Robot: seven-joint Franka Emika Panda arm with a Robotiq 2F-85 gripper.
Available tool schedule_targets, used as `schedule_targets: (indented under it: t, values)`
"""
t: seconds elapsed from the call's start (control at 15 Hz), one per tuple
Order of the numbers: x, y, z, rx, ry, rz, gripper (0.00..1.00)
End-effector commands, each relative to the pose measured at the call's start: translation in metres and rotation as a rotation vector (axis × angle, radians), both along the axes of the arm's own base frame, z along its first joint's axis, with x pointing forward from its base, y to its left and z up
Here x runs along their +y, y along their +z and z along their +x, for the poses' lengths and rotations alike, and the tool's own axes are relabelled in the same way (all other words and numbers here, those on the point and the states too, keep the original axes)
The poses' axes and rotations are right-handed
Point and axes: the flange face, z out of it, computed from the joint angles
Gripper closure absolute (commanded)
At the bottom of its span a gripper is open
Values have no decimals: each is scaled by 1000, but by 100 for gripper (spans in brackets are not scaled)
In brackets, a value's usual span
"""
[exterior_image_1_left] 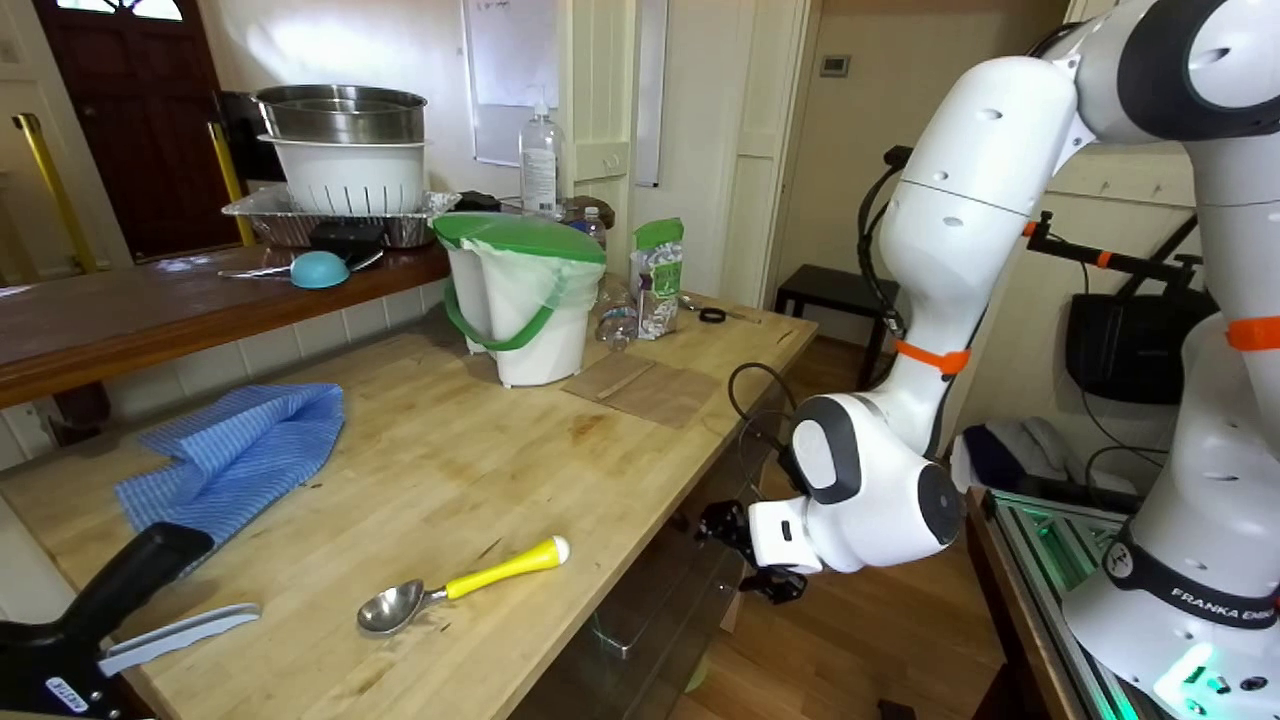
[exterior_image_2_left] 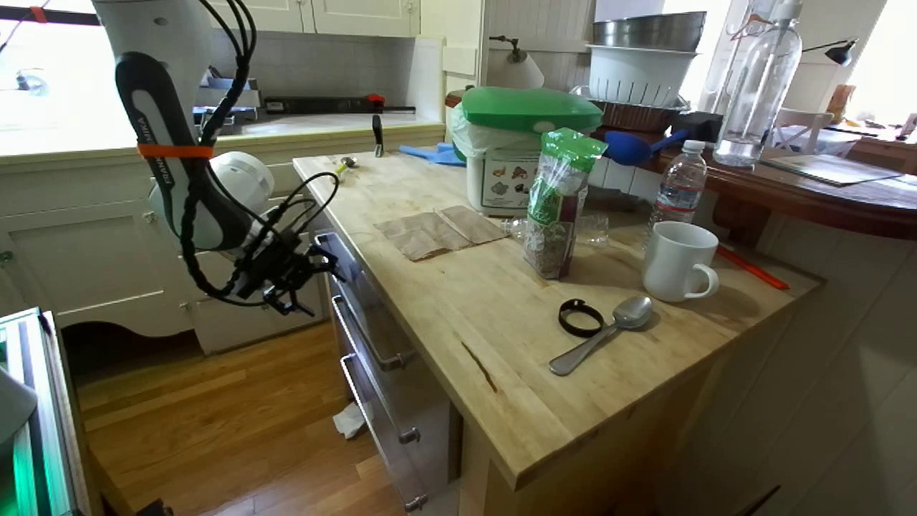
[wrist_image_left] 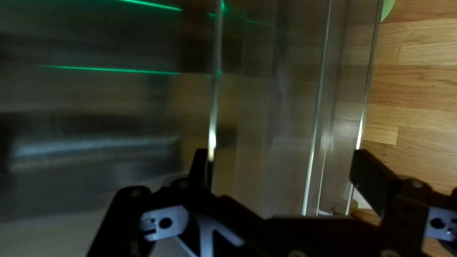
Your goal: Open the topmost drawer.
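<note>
The topmost drawer point(exterior_image_2_left: 376, 322) is directly under the worktop, with a dark glossy front and a metal bar handle point(exterior_image_2_left: 394, 360). It looks shut, and its inside does not show. My gripper point(exterior_image_2_left: 315, 290) is in front of the drawer fronts, just beyond the worktop edge; it also shows in an exterior view point(exterior_image_1_left: 745, 557). In the wrist view my gripper point(wrist_image_left: 280, 167) is open with nothing held. Its left finger is right beside a long metal bar point(wrist_image_left: 214, 107); I cannot tell whether they touch. The right finger is over the floor beyond the lower drawers.
Lower drawers with bar handles point(exterior_image_2_left: 387, 451) are below. The wooden worktop point(exterior_image_1_left: 470, 460) overhangs beside the gripper. It bears a yellow-handled scoop point(exterior_image_1_left: 510, 568), a blue cloth point(exterior_image_1_left: 250, 440), a green-lidded bin point(exterior_image_1_left: 540, 330), a bag point(exterior_image_2_left: 555, 236), a mug point(exterior_image_2_left: 673, 261) and a spoon point(exterior_image_2_left: 594, 342).
</note>
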Motion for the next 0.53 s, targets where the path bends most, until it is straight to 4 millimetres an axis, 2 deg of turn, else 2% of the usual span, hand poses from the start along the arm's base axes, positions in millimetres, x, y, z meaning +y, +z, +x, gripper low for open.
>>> schedule_targets:
  t: [0.0, 0.2, 0.33, 0.47]
  values:
    - [19, -13, -49, 165, -24, -1, 0]
    - [33, -11, -72, 231, -50, -4, 0]
    - [42, -6, -96, 281, -74, -18, 0]
    - [48, 9, -115, 265, -100, -47, 0]
